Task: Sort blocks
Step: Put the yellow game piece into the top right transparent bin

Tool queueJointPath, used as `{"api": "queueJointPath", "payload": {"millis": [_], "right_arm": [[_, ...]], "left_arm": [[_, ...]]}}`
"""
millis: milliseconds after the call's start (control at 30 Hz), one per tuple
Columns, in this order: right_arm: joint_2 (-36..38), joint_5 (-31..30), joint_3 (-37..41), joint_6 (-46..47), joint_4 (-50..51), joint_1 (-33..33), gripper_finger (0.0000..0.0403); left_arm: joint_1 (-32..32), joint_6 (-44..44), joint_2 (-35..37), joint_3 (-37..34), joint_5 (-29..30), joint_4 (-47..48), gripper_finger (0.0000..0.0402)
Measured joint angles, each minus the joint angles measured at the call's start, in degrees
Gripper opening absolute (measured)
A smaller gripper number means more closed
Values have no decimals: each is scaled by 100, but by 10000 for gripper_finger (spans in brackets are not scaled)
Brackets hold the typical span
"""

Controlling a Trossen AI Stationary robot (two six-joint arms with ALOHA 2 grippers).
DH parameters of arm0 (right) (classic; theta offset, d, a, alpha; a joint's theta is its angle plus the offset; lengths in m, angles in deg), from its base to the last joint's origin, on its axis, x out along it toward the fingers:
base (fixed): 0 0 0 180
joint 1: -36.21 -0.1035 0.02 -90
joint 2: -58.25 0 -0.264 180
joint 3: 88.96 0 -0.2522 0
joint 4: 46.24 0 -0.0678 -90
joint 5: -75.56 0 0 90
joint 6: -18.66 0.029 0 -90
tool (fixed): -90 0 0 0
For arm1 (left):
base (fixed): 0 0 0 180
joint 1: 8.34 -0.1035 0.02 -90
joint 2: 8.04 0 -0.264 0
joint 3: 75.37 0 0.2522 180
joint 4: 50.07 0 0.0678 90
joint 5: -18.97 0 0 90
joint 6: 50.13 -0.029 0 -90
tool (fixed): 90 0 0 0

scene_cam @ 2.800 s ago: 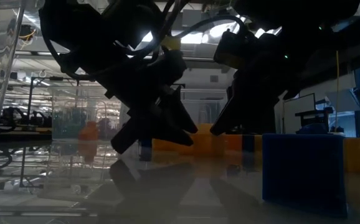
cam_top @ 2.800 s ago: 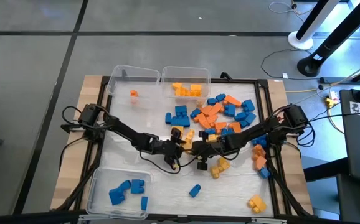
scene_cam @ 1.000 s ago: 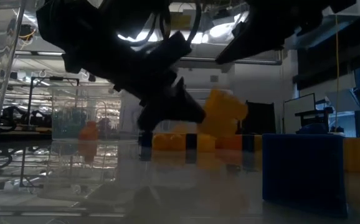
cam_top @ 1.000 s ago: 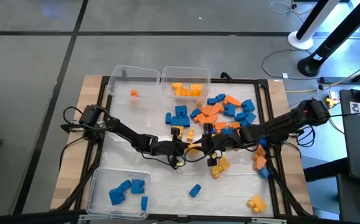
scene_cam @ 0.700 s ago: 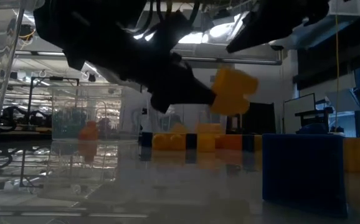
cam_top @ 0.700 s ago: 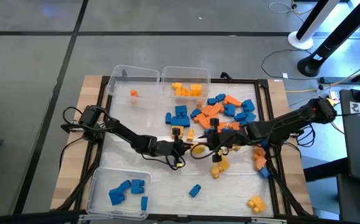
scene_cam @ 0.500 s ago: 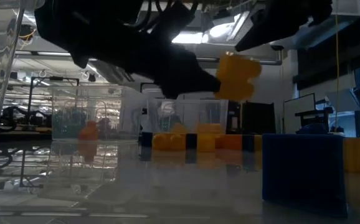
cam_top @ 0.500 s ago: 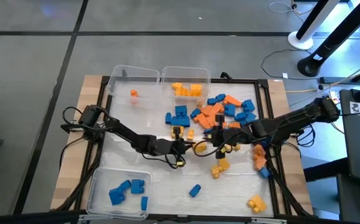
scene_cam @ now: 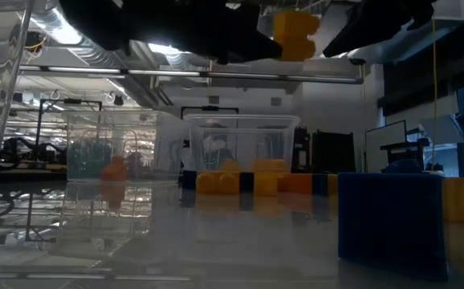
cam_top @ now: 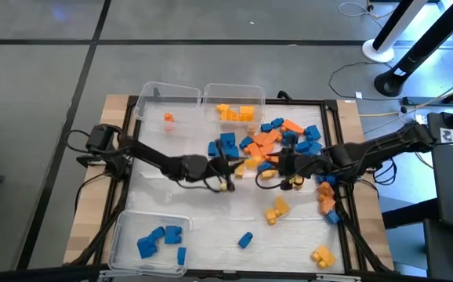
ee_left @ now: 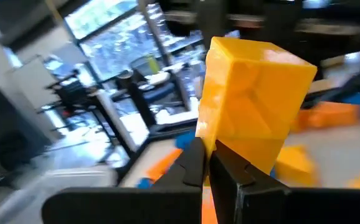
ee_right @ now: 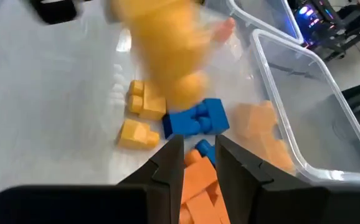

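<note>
My left gripper is shut on a yellow block, high above the table's middle. The block shows at the top of the low view and stands in the middle of the left wrist view. My right gripper hovers just right of it, fingers a little apart and empty. In the right wrist view the held block is a yellow blur. Blue and orange blocks lie piled on the far right of the table. My left gripper pinches the yellow block's lower edge between its two fingers. The fingers come from the table's left. The block sticks out beyond the fingertips, lifted well clear of the table.
Two clear bins stand at the far edge: one holds an orange block, the other holds yellow blocks. A near-left bin holds blue blocks. Loose yellow blocks and a blue one lie toward the near edge.
My left gripper has risen and gone toward the far edge, carrying the yellow block from just above the table to well clear of it. My right gripper has drawn back toward the table's right and far edges, away from the block.
</note>
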Motion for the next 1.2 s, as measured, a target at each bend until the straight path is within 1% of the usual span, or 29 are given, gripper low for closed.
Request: {"api": "queueJointPath", "payload": {"millis": [100, 267, 367, 467, 600, 700, 867, 1067, 1200], "right_arm": [[32, 105, 0, 11, 100, 0, 92], [1, 639, 0, 24, 243, 0, 92], [-3, 823, 0, 38, 360, 0, 92], [-3, 831, 0, 241, 560, 0, 92], [-3, 787, 0, 603, 954, 0, 92], [-3, 644, 0, 962, 1314, 4, 92], [-3, 227, 0, 1600, 2037, 7, 92], [-3, 156, 0, 2760, 2846, 7, 92], [-3, 421, 0, 3508, 3291, 7, 92]], "left_arm": [[-382, -193, 86, -2, 1, 48, 1], [-1198, -241, 127, 0, 1, 20, 3], [-1702, 105, 127, 0, 5, 29, 3], [-2143, 579, 129, 0, 11, 75, 4], [-2556, 1287, 129, -2, 10, 321, 4], [-2707, 1656, 129, -2, 3, 552, 5], [-2763, 1868, 129, -2, -7, 690, 17], [-2763, 1842, 129, -2, -7, 692, 72], [-2754, 1856, 129, -2, -7, 690, 105]]}}
